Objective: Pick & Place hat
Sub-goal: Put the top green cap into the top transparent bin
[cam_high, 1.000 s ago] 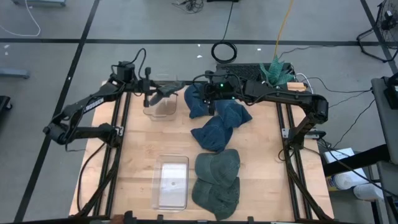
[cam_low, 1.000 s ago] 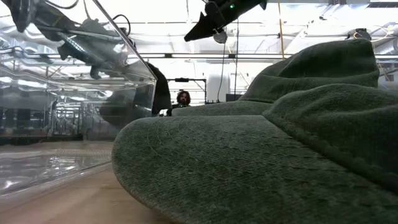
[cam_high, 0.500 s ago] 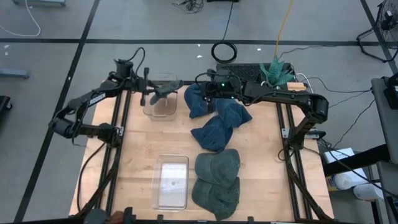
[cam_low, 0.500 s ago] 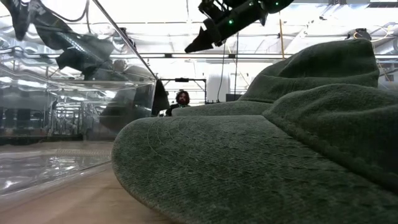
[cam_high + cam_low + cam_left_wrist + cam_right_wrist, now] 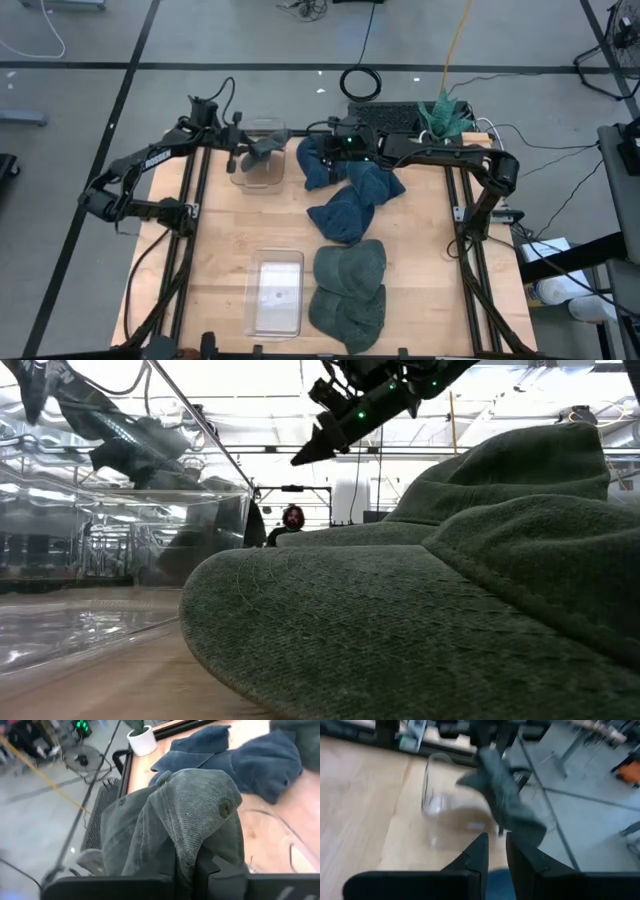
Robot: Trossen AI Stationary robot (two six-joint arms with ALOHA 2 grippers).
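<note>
a grey tiled floor with trailing cables surrounded the pale wooden worktop (image 5: 220,260), and in the low view a person sat far off in the bright room behind it. the job looked to be partway through: the left hand (image 5: 252,148) hung over the clear bin (image 5: 258,170) at the far left of the worktop, its fingers clamped together on a grey-green hat (image 5: 185,820), which drooped from them above the bin and had not been let go. that bin looked to hold no other hat, as far as the high view showed. a second clear bin (image 5: 275,293) lay near the front edge and appeared to hold nothing. three dark blue hats (image 5: 345,190) lay in a loose heap at the far middle of the worktop, just right of the far bin, and two green hats (image 5: 348,290) lay overlapping at the near edge, beside the near bin; all of these were apparently left to move. the right hand (image 5: 322,138) was raised above the far end of the blue heap, its fingers nearly together with nothing seen between them, near the hat held by the left hand but apart from it.
</note>
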